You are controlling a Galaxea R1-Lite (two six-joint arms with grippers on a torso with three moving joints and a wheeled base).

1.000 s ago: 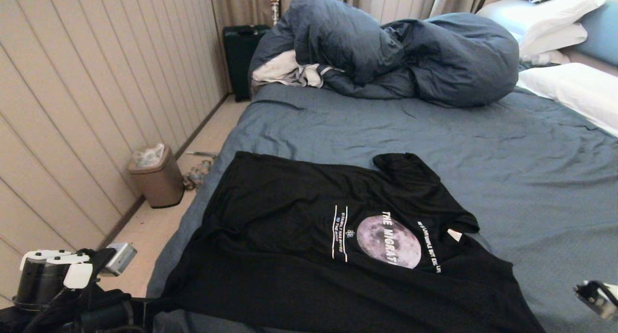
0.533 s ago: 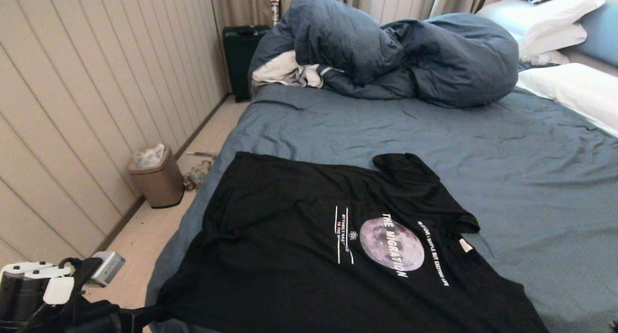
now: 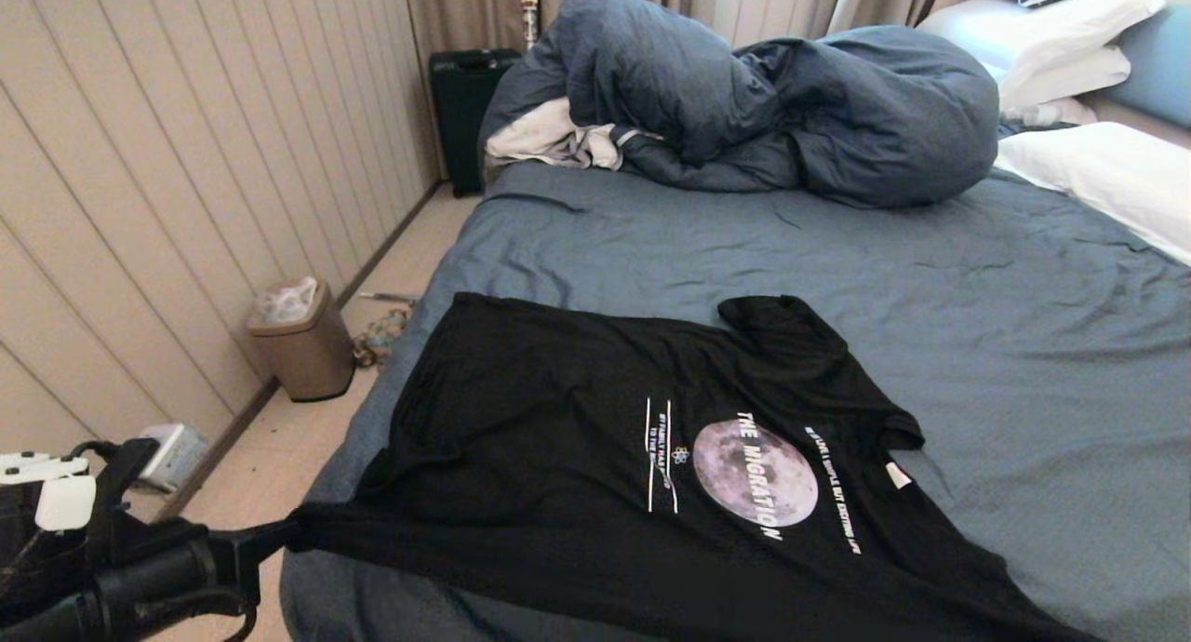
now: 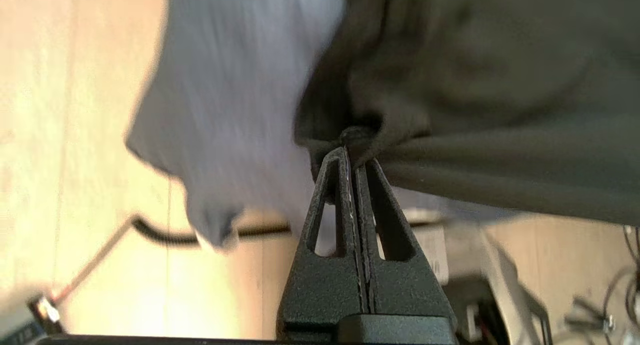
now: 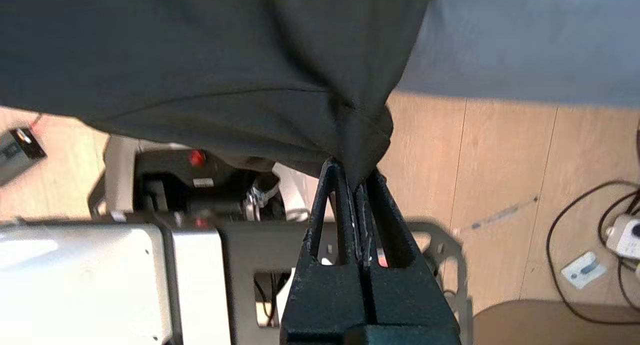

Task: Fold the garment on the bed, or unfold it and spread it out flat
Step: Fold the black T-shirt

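From the head, your garment (image 3: 651, 456) lay print-up on the bed (image 3: 977, 298), duvet (image 3: 791, 102) beyond, bin (image 3: 302, 344) on the floor. Left wrist: your left gripper (image 4: 354, 155) pinched a blurred hem corner. Right wrist: your right gripper (image 5: 354, 177) clamped another, unseen overhead.

My rig up close: mostly matte black with a few white bits

My left arm (image 3: 140, 581) is showing as a chunky black tube with white plastic caps near the top, a small light grey box-shaped module mounted on it, and a black cable looping underneath. My left gripper (image 4: 354, 157) is wearing two rough-textured black fingers (image 4: 327, 205), each a tapering wedge with a long triangular cutout, on a blocky black base. My right gripper (image 5: 352, 177) is looking the same, with scuffed pale marks along the inner edges. Below it my base is showing silver-grey panels, a dark perforated plate and a red button.
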